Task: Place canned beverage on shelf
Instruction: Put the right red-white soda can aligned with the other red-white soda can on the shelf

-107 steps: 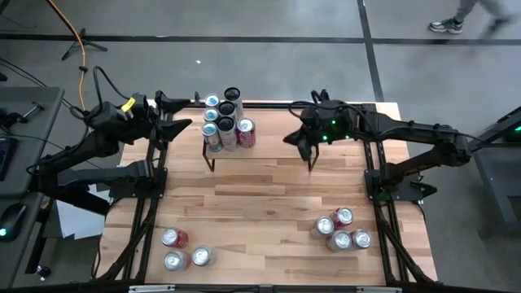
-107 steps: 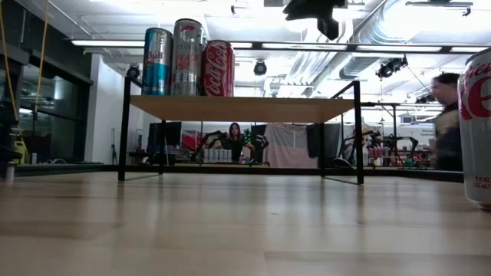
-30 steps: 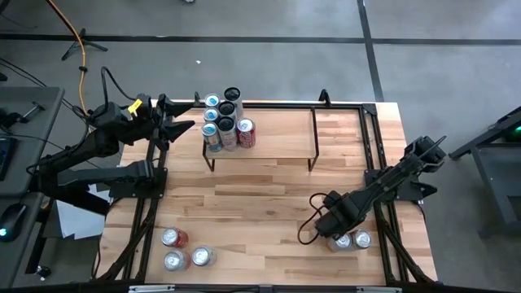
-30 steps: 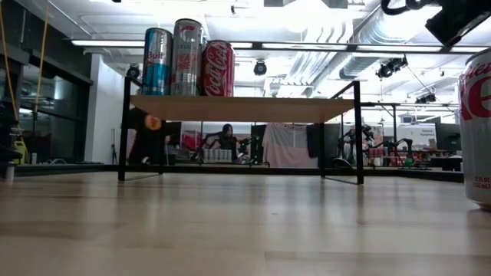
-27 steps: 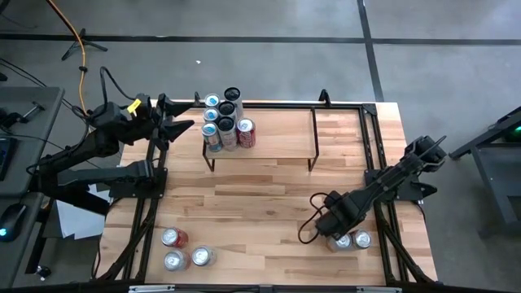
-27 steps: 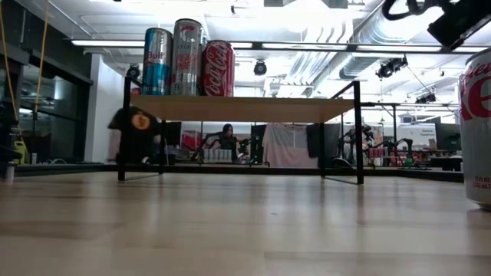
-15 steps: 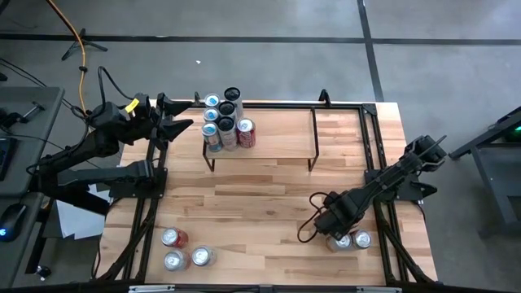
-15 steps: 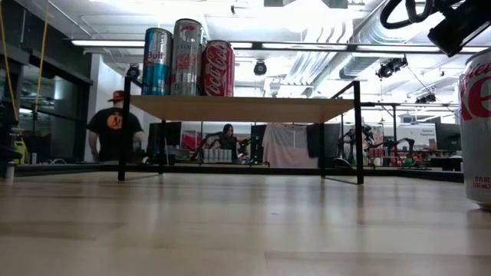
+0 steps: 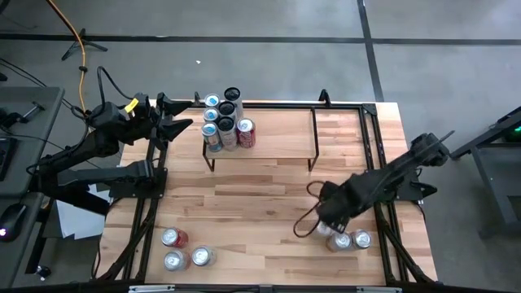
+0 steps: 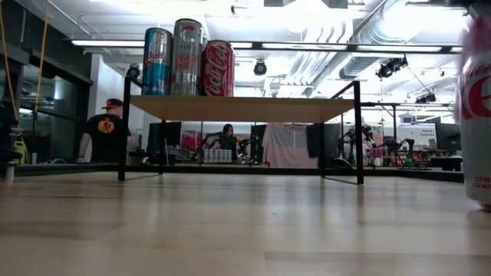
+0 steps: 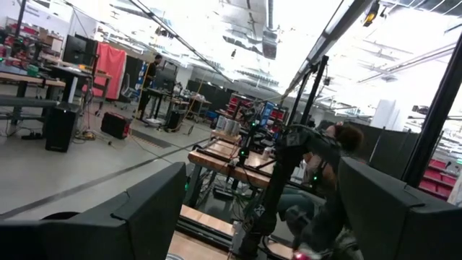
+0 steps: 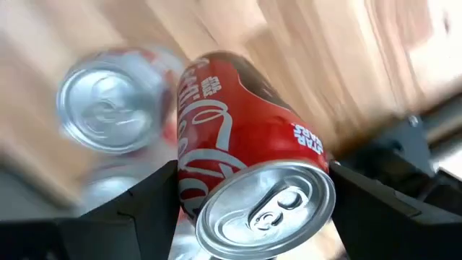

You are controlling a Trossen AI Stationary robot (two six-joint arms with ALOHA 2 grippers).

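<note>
Your right gripper sits low over the can cluster at the table's near-right corner, fingers either side of a red cola can. The can is between the pads, tilted, top toward the wrist cam. Looks like a grip just made; can't confirm it's clamped tight, but the can is off the table.

Three other silver-topped cans stand just beside it, so expect crowding on the lift.

Shelf is at the far side, well apart from your gripper. Seven cans are packed at its left end, prob. to keep the rest of the plank free; right portion is bare.

Left gripper is parked off the shelf's left end, fingers spread, holding nothing.

Three more cans wait at near-left.

Judgement: pick stage, can already lifted and on the move.
</note>
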